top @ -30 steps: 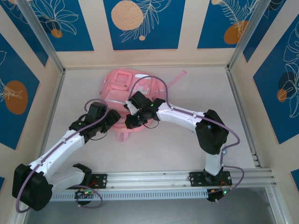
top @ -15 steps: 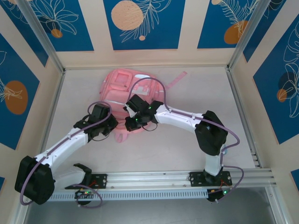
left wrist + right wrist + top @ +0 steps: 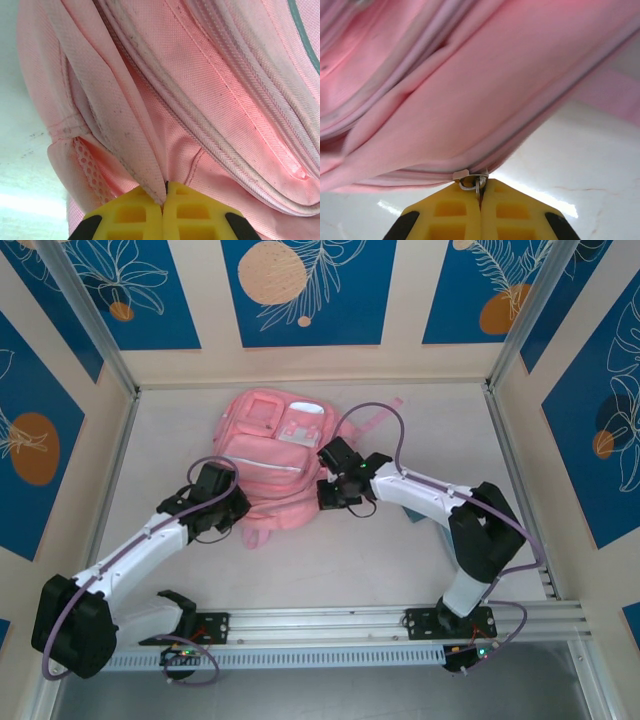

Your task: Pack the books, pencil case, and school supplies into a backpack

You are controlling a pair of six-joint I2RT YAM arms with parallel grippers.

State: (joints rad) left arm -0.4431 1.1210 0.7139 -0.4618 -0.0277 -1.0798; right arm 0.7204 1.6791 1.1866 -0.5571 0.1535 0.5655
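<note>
Backpack [image 3: 270,465] first: it lies flat on the table [image 3: 420,430] with its front pockets facing up. The white patches [image 3: 300,430] sit toward its far end, and one pink strap [image 3: 378,408] trails off its far right corner. Fabric covers whatever it holds, so you cannot tell its contents from any view.

Your left gripper [image 3: 240,508] sits at the backpack's near left corner, touching the cloth. In the left wrist view, the left gripper [image 3: 164,187] is clenched, its yellow fingers [image 3: 130,215] pressed together with a folded edge of the backpack [image 3: 200,75] pinched in the seam between them. Just left of that fold you see a patch of mesh pocket [image 3: 85,162].

Your right gripper [image 3: 328,495] is at the backpack's near right edge, opposite the left one, with the bag's near end between the two. In the right wrist view, the right gripper [image 3: 481,187] is also clamped tight, and it grips the small metal zip pull [image 3: 472,180] hanging from a zip line along the underside of the backpack [image 3: 470,90], which hangs just above the tabletop there.

The top view gives you the whole bag and both arms reaching in from its near side, but the fingertips are too small there to read. The wrist views give you each grip close up: cloth on the left, zip pull on the right.
</note>
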